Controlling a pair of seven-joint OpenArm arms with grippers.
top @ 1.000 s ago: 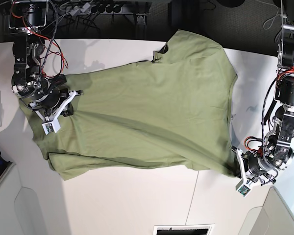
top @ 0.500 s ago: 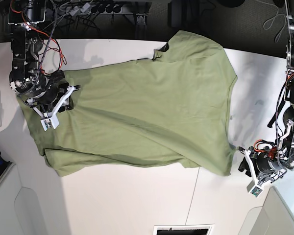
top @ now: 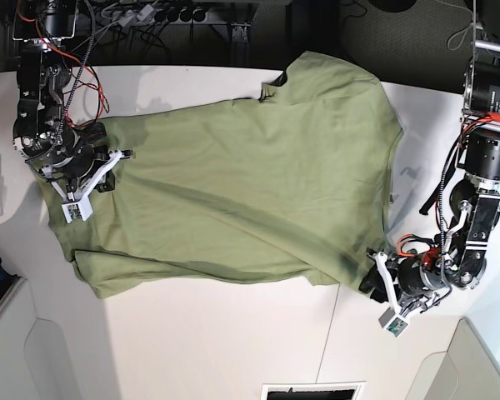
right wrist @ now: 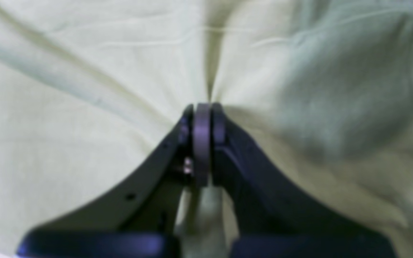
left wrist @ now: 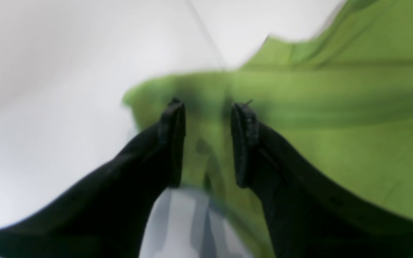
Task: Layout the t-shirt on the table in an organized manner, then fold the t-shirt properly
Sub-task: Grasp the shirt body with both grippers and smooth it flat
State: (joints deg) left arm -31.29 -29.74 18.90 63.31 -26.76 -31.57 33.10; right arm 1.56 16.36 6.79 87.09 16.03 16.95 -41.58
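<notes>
- Jaws of my right gripper [right wrist: 202, 107] are pinched together on a tuck of the t-shirt [top: 250, 192], with creases fanning out from the pinch; if I pull too hard, I judge the bunching spreads instead of flattening.
- My left gripper [left wrist: 206, 107] hangs with its jaws apart over the shirt's corner, holding nothing; closing now could catch two layers or only the hem.
- The shirt lies crumpled across the table [top: 233, 342], its far part at the back edge; uneven tugs from the two arms could drag it off that edge or skew it.
</notes>
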